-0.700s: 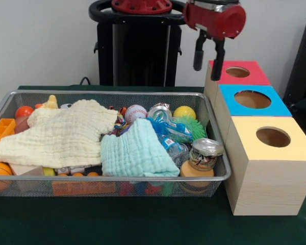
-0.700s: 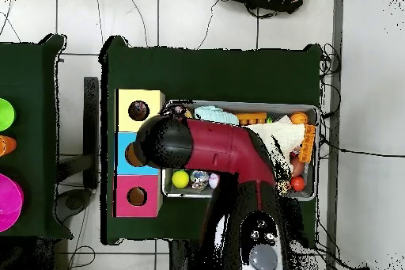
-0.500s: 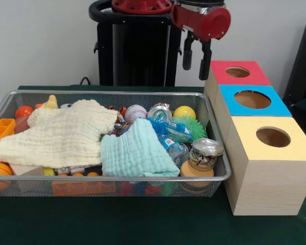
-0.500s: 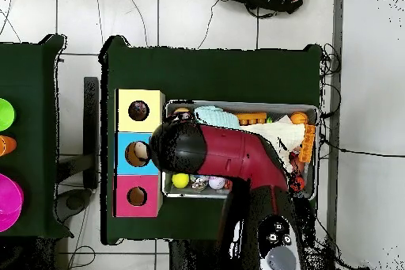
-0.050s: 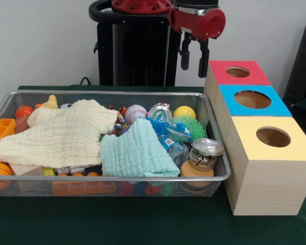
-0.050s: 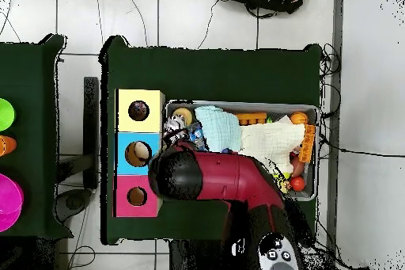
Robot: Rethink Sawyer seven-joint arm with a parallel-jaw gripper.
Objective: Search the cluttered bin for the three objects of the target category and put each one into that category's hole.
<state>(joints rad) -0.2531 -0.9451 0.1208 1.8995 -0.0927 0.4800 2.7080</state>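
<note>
Three boxes stand beside your bin (image 5: 217,176): red box (image 5: 238,72), blue box (image 5: 252,100), yellow box (image 5: 271,138). Your gripper (image 5: 192,57) hangs empty, fingers apart, above the bin's far corner near the red box. Inside lie a baseball (image 5: 135,113), yellow ball (image 5: 184,112), can (image 5: 159,111) and two cloths.

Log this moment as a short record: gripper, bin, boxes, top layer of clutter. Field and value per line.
gripper: gripper open, empty, raised above the bin's far right corner, beside the red box
bin: wire mesh bin on green table, full
boxes: red box, blue box, yellow box, one round hole each, in a row right of bin
top layer: cream cloth, mint cloth, baseball, yellow ball, jar
</note>
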